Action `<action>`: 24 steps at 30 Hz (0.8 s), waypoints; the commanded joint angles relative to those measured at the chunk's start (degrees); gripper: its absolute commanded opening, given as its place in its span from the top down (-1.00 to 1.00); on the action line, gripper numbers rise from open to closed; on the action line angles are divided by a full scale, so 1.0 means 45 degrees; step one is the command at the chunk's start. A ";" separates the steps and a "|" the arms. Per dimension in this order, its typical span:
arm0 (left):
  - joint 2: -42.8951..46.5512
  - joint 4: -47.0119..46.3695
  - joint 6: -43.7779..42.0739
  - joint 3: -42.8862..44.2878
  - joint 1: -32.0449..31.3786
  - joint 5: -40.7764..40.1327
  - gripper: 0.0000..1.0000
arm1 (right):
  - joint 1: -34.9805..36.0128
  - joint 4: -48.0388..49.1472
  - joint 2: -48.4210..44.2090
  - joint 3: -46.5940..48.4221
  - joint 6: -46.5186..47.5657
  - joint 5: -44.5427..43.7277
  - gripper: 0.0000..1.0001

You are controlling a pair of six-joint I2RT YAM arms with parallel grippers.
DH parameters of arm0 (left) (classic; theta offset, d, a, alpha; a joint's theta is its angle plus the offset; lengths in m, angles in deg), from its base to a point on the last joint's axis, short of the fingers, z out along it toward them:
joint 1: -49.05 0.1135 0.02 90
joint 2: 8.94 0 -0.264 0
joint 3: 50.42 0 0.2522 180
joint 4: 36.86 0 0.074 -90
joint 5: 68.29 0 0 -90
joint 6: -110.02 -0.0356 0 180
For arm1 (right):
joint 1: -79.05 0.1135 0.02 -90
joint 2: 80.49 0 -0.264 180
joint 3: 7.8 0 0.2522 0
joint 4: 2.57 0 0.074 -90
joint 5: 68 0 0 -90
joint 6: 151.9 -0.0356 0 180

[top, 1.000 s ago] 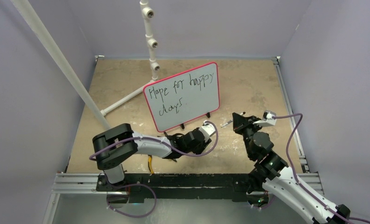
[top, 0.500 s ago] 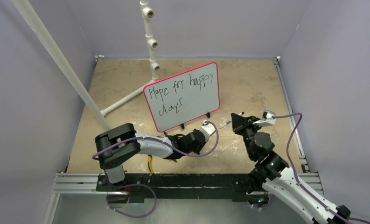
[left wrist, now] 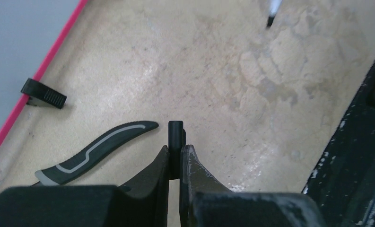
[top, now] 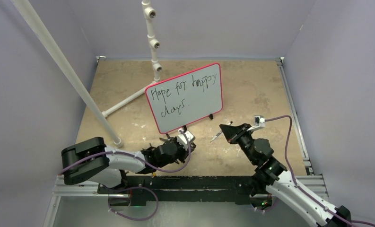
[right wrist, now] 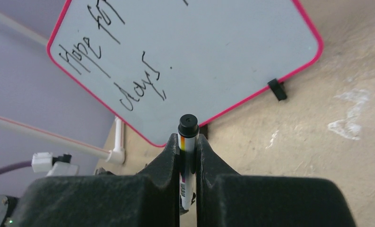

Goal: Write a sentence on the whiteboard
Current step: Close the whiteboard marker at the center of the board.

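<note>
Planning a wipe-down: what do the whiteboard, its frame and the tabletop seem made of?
Whiteboard: smooth coated white panel; ink sits crisp. Frame: pink-red, evenly coloured, probably plastic. Tabletop: matte tan, blotchy and scuffed, perhaps wood board; uncertain.

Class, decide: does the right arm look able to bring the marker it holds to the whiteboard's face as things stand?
Probably yes: the right end effector grips the marker facing the whiteboard, and nothing stands between them.
</note>
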 commanded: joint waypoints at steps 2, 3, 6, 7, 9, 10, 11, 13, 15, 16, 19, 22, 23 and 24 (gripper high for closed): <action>0.0806 -0.2548 -0.0045 -0.0621 -0.0004 0.0959 1.00 | -0.0033 0.3263 0.0690 -0.0941 -0.1079 0.2264 1.00; 0.0846 -0.2751 0.0034 -0.0704 -0.0004 0.1158 1.00 | -0.0033 0.3780 0.1000 -0.1075 -0.1114 0.2488 1.00; 0.0896 -0.3324 0.0246 -0.0948 -0.0017 0.1563 1.00 | -0.0044 0.4898 0.2034 -0.1167 -0.1150 0.3073 1.00; 0.0908 -0.3461 0.0300 -0.1019 -0.0023 0.1612 1.00 | -0.0035 0.5088 0.2365 -0.1140 -0.1142 0.3172 1.00; 0.0943 -0.3596 0.0339 -0.1104 -0.0024 0.1737 1.00 | -0.0033 0.5573 0.2893 -0.1152 -0.1141 0.3375 1.00; 0.0965 -0.3632 0.0348 -0.1121 -0.0024 0.1778 1.00 | -0.0033 0.5833 0.3053 -0.1197 -0.1168 0.3435 1.00; 0.0983 -0.3687 0.0376 -0.1157 -0.0024 0.1824 1.00 | -0.0033 0.6047 0.3166 -0.1268 -0.1196 0.3457 1.00; 0.1067 -0.3801 0.0455 -0.1235 -0.0040 0.1861 1.00 | -0.0033 0.6239 0.3264 -0.1344 -0.1229 0.3407 1.00; 0.1173 -0.3897 0.0486 -0.1297 -0.0043 0.1928 1.00 | -0.0034 0.6163 0.3278 -0.1381 -0.1263 0.3311 1.00; 0.1204 -0.3901 0.0491 -0.1311 -0.0043 0.1941 1.00 | -0.0033 0.6132 0.3270 -0.1401 -0.1291 0.3258 1.00; 0.1265 -0.3911 0.0468 -0.1304 -0.0060 0.1954 1.00 | -0.0033 0.6092 0.3167 -0.1446 -0.1344 0.3157 1.00; 0.1298 -0.3921 0.0457 -0.1278 -0.0097 0.2019 1.00 | -0.0036 0.5982 0.3118 -0.1436 -0.1383 0.3070 1.00; 0.1334 -0.3919 0.0451 -0.1265 -0.0101 0.2030 1.00 | -0.0034 0.5968 0.3115 -0.1428 -0.1394 0.3067 1.00; 0.1388 -0.3921 0.0447 -0.1251 -0.0119 0.2032 1.00 | -0.0033 0.5963 0.3098 -0.1427 -0.1395 0.3052 1.00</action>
